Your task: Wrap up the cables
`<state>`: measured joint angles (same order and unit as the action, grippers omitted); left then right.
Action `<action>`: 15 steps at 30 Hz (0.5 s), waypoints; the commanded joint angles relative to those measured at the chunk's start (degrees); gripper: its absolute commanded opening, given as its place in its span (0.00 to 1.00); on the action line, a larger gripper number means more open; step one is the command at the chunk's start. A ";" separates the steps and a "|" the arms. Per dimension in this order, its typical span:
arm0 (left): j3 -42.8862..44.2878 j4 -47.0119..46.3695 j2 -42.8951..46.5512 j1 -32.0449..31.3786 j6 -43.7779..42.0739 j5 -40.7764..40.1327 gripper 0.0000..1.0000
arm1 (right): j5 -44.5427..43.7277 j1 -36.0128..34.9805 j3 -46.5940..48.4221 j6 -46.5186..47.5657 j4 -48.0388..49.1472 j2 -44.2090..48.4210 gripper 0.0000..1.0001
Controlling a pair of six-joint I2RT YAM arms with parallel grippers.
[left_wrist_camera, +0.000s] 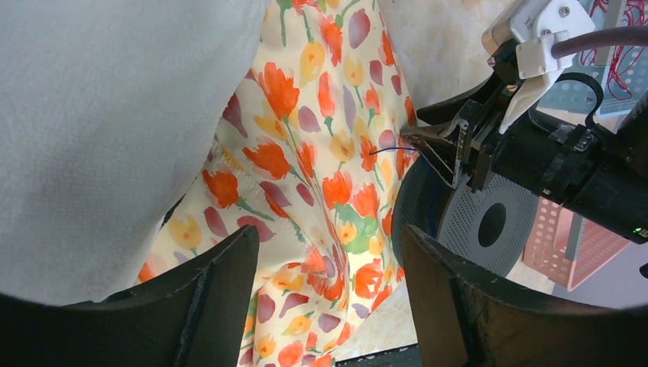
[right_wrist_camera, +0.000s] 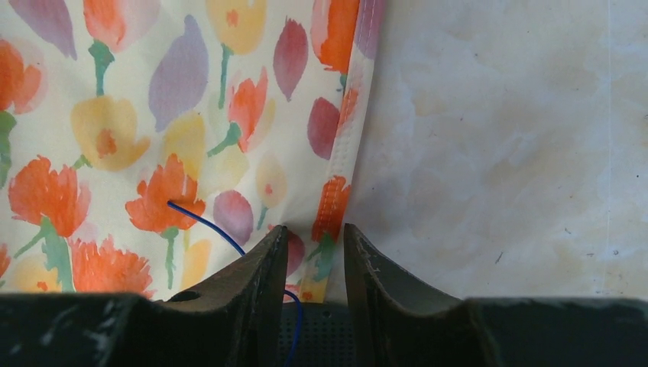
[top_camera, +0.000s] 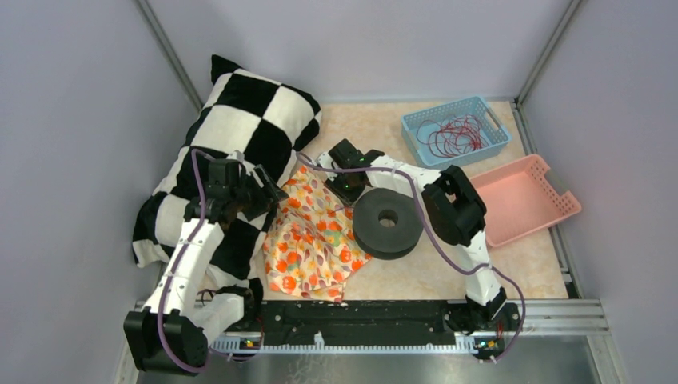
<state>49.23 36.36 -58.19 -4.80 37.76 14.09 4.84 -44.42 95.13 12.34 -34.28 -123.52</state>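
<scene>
A very thin blue cable [right_wrist_camera: 206, 225] lies with its free end on the floral cloth [right_wrist_camera: 115, 115]. It runs behind my right gripper's left finger, shows again in the gap and drops to the black spool [right_wrist_camera: 321, 340]. My right gripper [right_wrist_camera: 315, 228] is narrowly open and does not pinch the cable. In the top view it [top_camera: 349, 198] sits at the spool's [top_camera: 388, 220] far-left edge. The left wrist view shows the cable end [left_wrist_camera: 397, 148] sticking out at its tips. My left gripper [left_wrist_camera: 328, 233] is wide open and empty above the cloth [left_wrist_camera: 306, 153], at the pillow's edge [top_camera: 268, 196].
A black-and-white checkered pillow [top_camera: 240, 136] lies at the left under my left arm. A blue basket [top_camera: 454, 134] with red cables stands at the back right. A pink basket [top_camera: 524, 198] stands to the right of the spool. The floral cloth [top_camera: 312, 232] lies mid-table.
</scene>
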 commanded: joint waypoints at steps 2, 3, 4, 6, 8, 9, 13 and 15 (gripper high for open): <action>-0.54 -1.60 1.80 0.32 0.03 0.97 0.74 | 0.55 0.31 0.11 -1.31 2.00 4.36 0.34; -0.68 -1.75 1.81 0.32 0.11 1.25 0.74 | 0.52 0.38 0.06 -1.61 2.43 5.17 0.34; -0.71 -1.82 1.72 0.32 0.10 1.68 0.74 | 0.54 0.37 0.17 -1.96 2.73 5.92 0.35; -0.86 -2.03 1.75 0.32 0.21 2.24 0.74 | 0.69 0.35 0.82 -2.58 3.10 7.09 0.37; -0.89 -2.00 1.81 0.32 0.29 2.54 0.74 | 0.73 0.35 1.83 -2.98 3.02 7.85 0.39; -0.97 -1.99 1.87 0.32 0.28 2.60 0.74 | 0.79 0.39 2.18 -3.02 3.00 8.23 0.39; -1.04 -1.82 2.57 0.32 0.11 2.44 0.74 | 3.47 -0.09 3.16 0.30 0.02 7.76 0.39; -1.13 -1.79 2.85 0.32 0.07 2.44 0.74 | 2.36 -1.31 3.32 3.91 -2.91 6.41 0.39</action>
<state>48.75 36.01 -57.36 -4.80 37.78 15.59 6.07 -44.56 96.09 11.33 -34.04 -118.24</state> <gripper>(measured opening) 0.746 0.390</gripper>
